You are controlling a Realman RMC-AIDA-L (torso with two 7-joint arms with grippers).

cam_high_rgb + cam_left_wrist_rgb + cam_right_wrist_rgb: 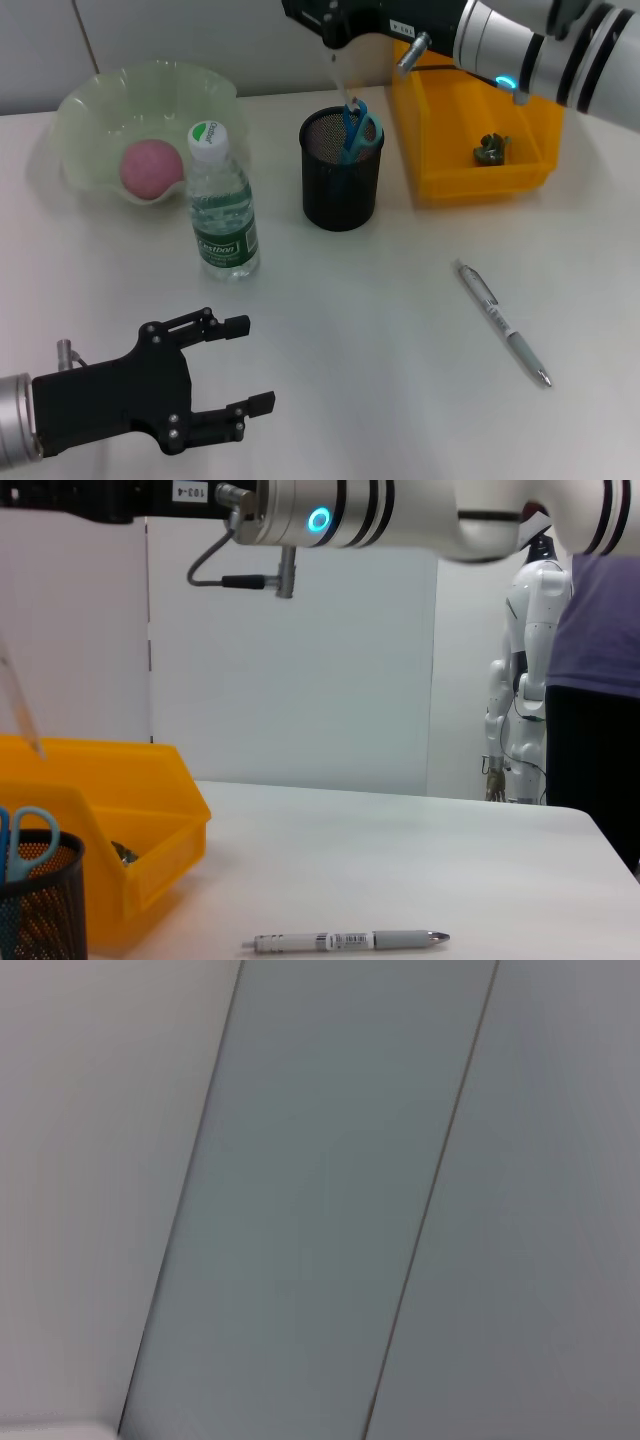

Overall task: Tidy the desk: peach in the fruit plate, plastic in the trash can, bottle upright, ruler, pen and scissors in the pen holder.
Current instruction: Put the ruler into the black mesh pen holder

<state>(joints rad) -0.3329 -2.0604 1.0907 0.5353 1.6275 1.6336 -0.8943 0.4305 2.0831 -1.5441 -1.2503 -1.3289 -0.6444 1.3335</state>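
Peach (152, 166) plated, bottle (222, 205) upright, scissors (358, 128) in, and the right gripper (335, 40) clamps the clear ruler (340, 78) over the pen holder (342, 170) directly below, pen (503, 323) left, left gripper (235, 365) idle, fingers apart.

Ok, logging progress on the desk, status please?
Right pincer above pen holder, lowering clear ruler. Left pincer open, idle near front edge. Pen left on table, nothing blocking it.

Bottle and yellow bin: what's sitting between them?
In the head view, the black pen holder with blue scissors inside stands between the bottle and the bin.
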